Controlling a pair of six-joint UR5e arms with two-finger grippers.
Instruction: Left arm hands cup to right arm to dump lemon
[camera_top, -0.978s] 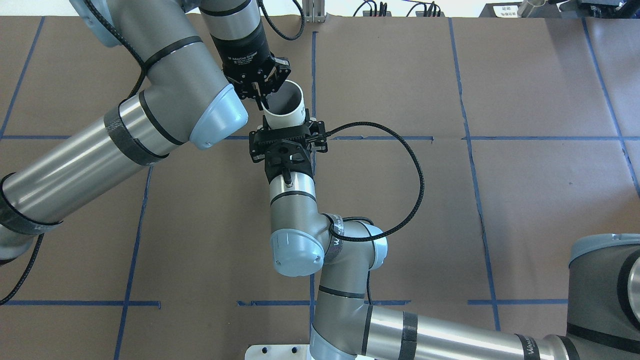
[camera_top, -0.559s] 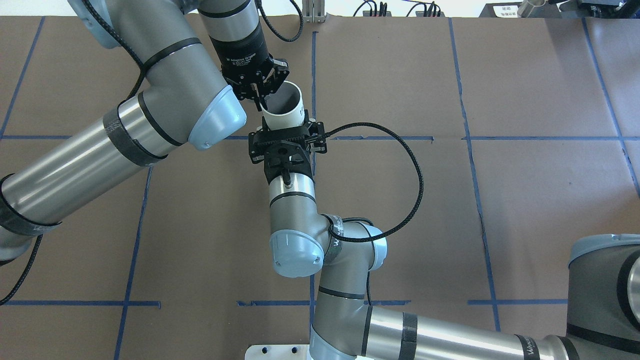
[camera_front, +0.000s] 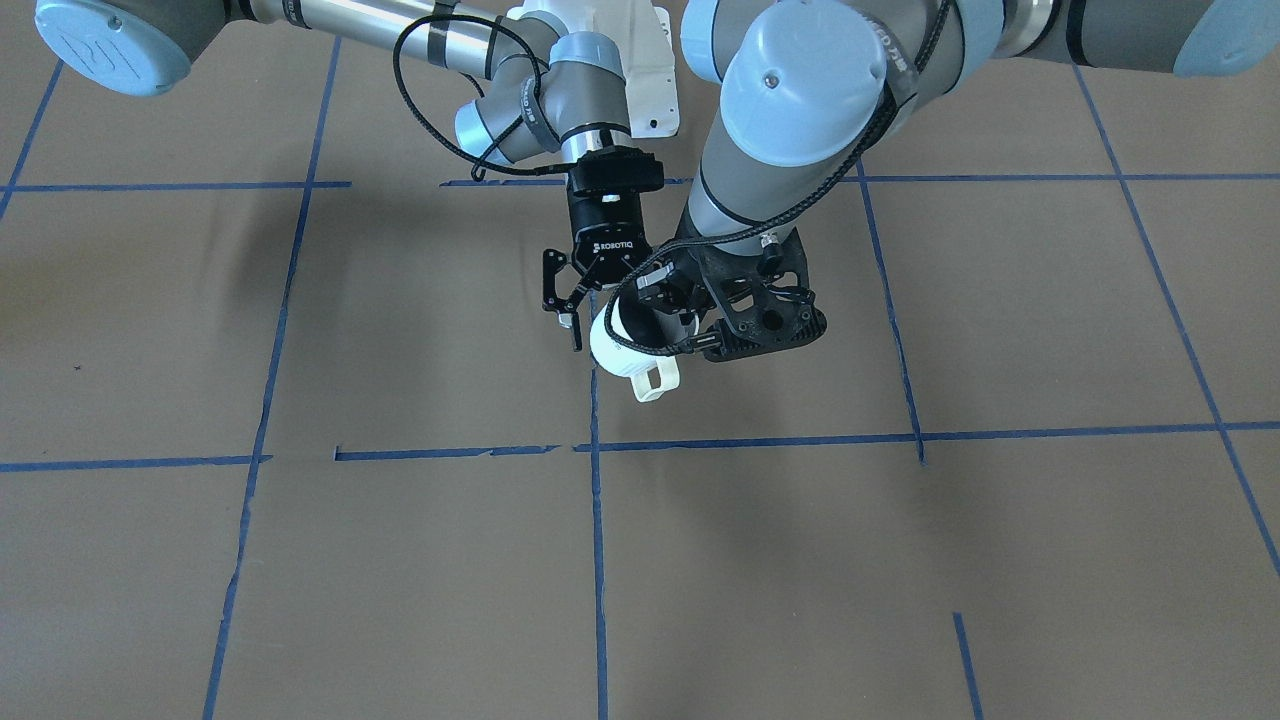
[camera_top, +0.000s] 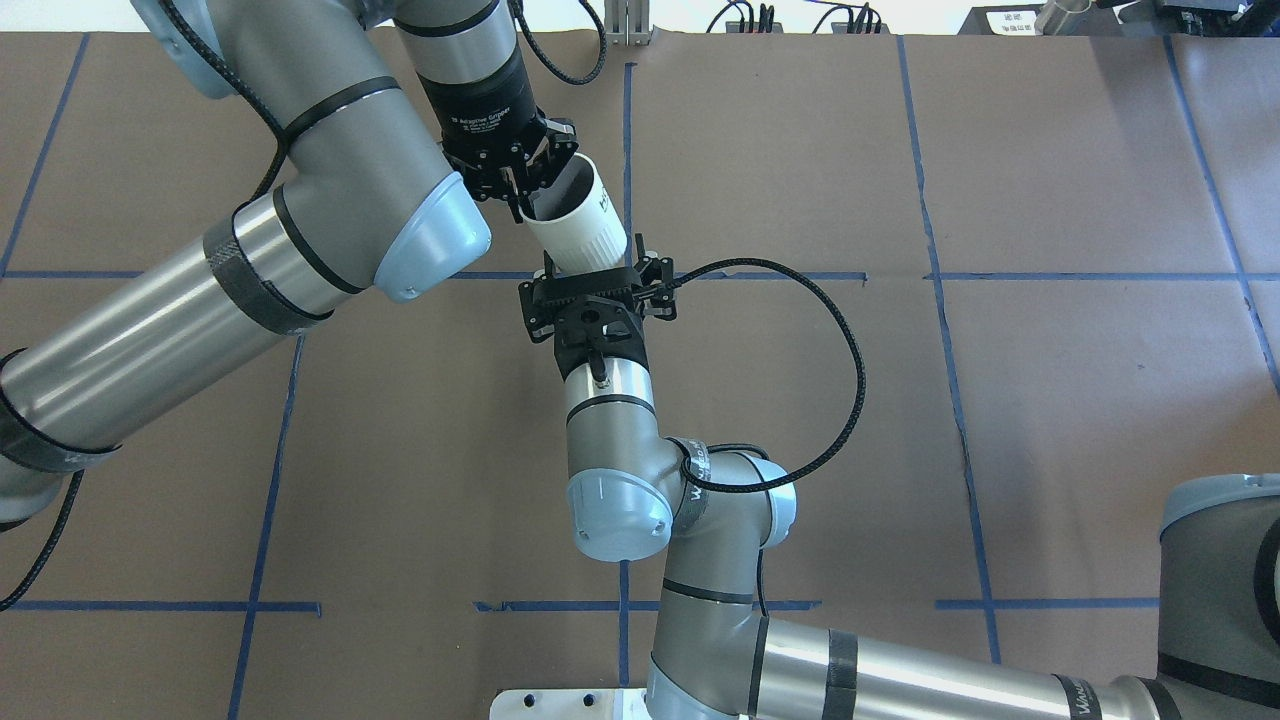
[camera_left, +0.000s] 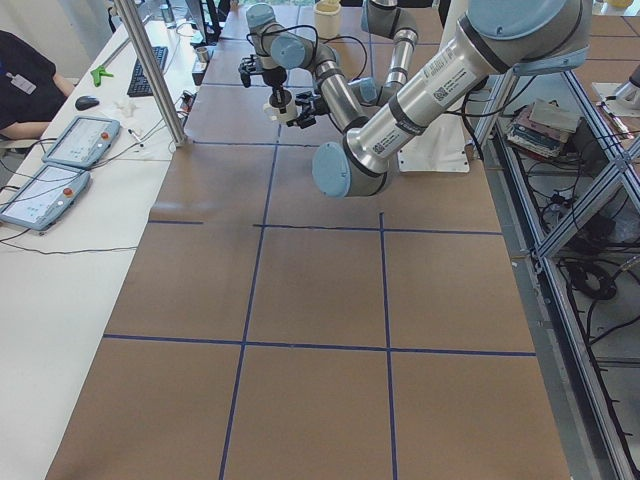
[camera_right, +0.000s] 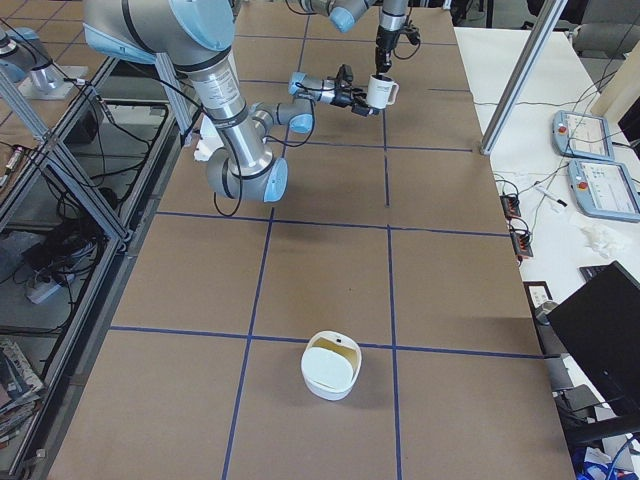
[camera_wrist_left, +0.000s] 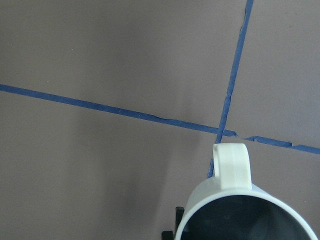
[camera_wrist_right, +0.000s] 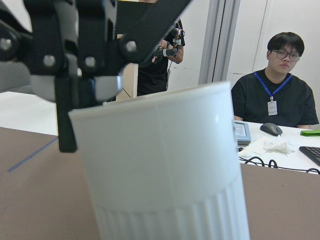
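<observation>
White cup (camera_top: 580, 225) hangs over the counter (camera_top: 1000, 450), well in from its edges, rim pinched by the left gripper (camera_top: 524, 195), base toward the right gripper (camera_top: 595, 272) flanking it, which is open.

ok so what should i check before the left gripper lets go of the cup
1. Left gripper pinching the cup rim: ok.
2. Right gripper closed on the cup: not ok, it is open.
3. Cup upright: not ok, it leans in the overhead view.
4. Lemon inside the cup: cannot tell, none shows.
5. Handle free of both grippers: ok.
</observation>
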